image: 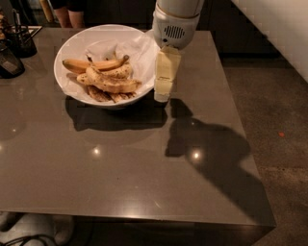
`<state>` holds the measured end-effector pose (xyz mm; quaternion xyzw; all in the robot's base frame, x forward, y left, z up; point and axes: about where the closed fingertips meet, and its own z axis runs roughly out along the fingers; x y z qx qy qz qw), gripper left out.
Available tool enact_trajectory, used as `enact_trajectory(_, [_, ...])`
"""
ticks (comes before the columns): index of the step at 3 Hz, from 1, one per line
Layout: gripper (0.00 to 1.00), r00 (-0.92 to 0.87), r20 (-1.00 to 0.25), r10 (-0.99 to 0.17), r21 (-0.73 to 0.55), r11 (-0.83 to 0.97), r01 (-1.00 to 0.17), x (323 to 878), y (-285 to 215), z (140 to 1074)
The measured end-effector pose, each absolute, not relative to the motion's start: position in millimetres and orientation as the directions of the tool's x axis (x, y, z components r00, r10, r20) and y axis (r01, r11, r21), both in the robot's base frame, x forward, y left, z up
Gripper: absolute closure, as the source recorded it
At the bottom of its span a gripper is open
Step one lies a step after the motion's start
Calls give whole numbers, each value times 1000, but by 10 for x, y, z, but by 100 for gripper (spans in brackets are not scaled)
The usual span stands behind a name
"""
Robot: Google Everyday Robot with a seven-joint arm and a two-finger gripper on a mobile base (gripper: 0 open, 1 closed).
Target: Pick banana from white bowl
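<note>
The white bowl (72,45) stands at the far left of the dark table, lined with crumpled white paper. In it lies the banana (111,84), large, pale yellow and brown-speckled, across the middle. A smoother orange-yellow banana (91,64) lies behind it, and small dark streaked bananas (108,96) lie at the front. My gripper (162,93) hangs from the white arm just outside the bowl's right rim, pointing down, above the table. It holds nothing that I can see.
The table's (144,168) right edge drops to a speckled floor (279,120). Dark containers (14,48) stand at the far left. A person's legs (67,12) show behind the table. My pale arm runs at the upper right.
</note>
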<state>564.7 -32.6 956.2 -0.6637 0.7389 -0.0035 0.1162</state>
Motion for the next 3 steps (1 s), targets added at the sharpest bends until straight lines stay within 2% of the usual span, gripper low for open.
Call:
enact_trajectory(2, [0,-81,-208,-975,-187,121,-975,5718,-235,9582])
enact_trajectory(3, [0,-40,-224,-974,-180,82,-980,5726,68,9578])
